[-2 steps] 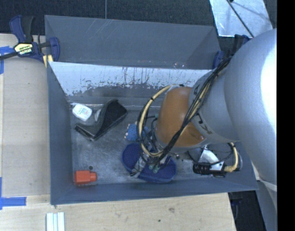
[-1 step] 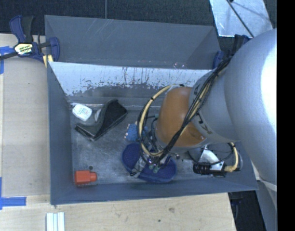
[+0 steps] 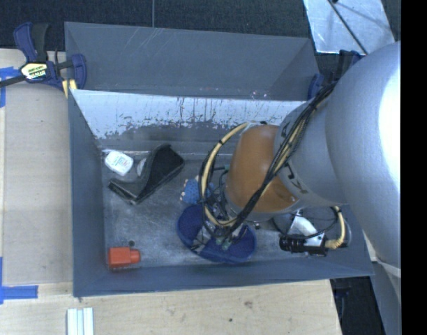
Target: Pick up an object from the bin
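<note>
Gripper (image 3: 219, 234) low in bin (image 3: 88, 208), front-centre, right over dark blue floppy thing (image 3: 189, 225). Black wedge-shaped thing (image 3: 154, 173) w/ small white labelled piece (image 3: 119, 161) just beside it, back left. Orange-red block (image 3: 123, 257) front-left corner. Black cable-like item (image 3: 304, 243) front right.

Reaching in from right: big grey arm (image 3: 360, 131) angled down & left, orange wrist cover (image 3: 255, 176) at its end, black + yellow cables (image 3: 215, 160) looped alongside, gripper (image 3: 222, 234) low, pointing down, approx. front-centre.
</note>
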`<state>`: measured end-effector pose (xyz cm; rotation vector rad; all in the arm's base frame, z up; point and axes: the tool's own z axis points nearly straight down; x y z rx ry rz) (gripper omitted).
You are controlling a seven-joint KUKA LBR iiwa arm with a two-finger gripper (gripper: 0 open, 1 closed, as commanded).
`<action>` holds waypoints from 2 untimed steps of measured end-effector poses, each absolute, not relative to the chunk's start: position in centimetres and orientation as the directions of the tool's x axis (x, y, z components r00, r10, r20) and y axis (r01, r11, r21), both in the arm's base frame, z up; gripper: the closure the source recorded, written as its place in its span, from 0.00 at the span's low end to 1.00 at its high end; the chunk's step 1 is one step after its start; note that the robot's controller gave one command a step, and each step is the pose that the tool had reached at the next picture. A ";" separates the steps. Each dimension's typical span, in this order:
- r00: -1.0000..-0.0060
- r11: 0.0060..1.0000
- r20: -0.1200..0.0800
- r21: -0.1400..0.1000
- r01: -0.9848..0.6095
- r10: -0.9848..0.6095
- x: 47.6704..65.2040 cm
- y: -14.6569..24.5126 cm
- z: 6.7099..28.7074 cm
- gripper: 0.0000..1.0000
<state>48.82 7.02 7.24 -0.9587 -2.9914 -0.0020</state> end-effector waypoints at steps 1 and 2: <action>-0.813 0.813 -0.005 0.003 0.582 0.582 49.1 6.9 7.7 1.00; -0.814 0.814 -0.007 0.006 0.581 0.581 49.3 6.8 16.2 1.00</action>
